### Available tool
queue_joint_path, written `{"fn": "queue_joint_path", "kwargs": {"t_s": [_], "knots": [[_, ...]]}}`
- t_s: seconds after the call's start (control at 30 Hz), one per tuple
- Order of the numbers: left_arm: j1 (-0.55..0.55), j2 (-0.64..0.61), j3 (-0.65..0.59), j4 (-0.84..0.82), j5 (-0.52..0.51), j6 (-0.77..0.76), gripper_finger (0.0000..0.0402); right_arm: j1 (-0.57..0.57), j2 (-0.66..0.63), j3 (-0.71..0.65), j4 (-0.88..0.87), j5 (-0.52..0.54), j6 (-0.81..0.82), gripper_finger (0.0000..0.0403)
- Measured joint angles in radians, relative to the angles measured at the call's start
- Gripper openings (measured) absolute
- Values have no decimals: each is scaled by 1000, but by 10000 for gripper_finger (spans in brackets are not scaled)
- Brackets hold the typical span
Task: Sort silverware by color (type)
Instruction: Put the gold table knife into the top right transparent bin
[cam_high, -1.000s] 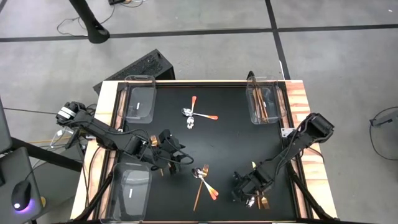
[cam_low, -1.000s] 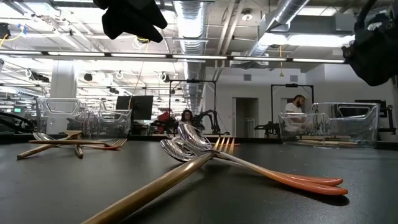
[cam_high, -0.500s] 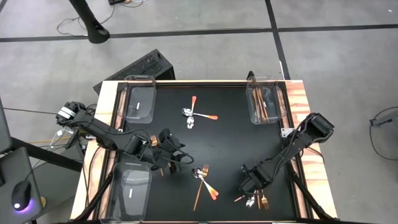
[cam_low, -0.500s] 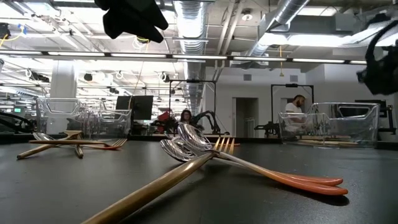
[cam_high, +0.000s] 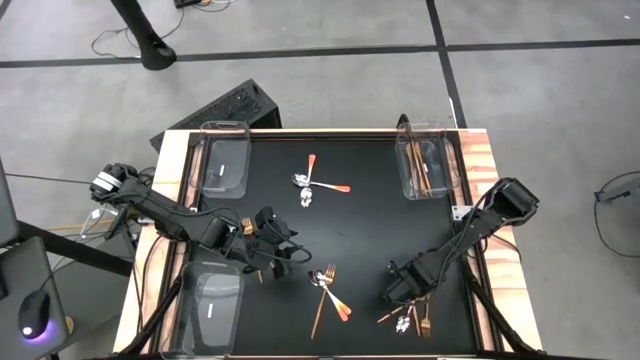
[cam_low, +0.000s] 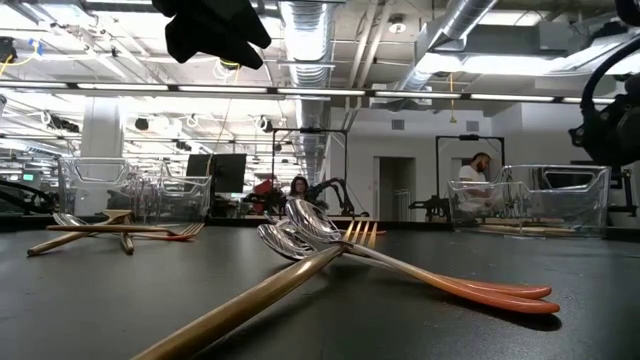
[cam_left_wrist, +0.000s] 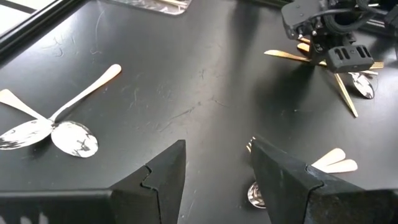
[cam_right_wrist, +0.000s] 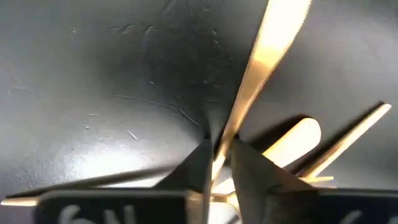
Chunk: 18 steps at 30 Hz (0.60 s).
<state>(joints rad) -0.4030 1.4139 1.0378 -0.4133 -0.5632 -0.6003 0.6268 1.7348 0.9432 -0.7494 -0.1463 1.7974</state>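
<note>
Right tool pinching a gold utensil at the near right of the desk

The gold utensil (cam_right_wrist: 249, 118) is thin, stiff, light and slick, so it will likely twist or slip unless taken across the flat of its handle near the middle; the right tool (cam_right_wrist: 219, 163) has its fingers pressed against that handle, just beside the small heap of forks and spoons (cam_high: 412, 321) at the near right. More silverware lies apart on the black desk (cam_high: 370, 225): a crossed pile near the middle (cam_high: 328, 293), two spoons farther off (cam_high: 312, 185), knives in the far right bin (cam_high: 427, 165). The left tool (cam_left_wrist: 217, 177) hovers spread at the near left beside a fork (cam_high: 247, 228)
</note>
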Motion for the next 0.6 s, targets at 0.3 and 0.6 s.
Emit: {"fn": "queue_joint_path", "kwargs": {"t_s": [0.3,0.6], "knots": [[0,0,0,2,-9,-3,169,-3,-14,7,-6,59,-17,11],[0,0,0,30,1,-24,169,-9,-169,21,-17,466,43,4]]}}
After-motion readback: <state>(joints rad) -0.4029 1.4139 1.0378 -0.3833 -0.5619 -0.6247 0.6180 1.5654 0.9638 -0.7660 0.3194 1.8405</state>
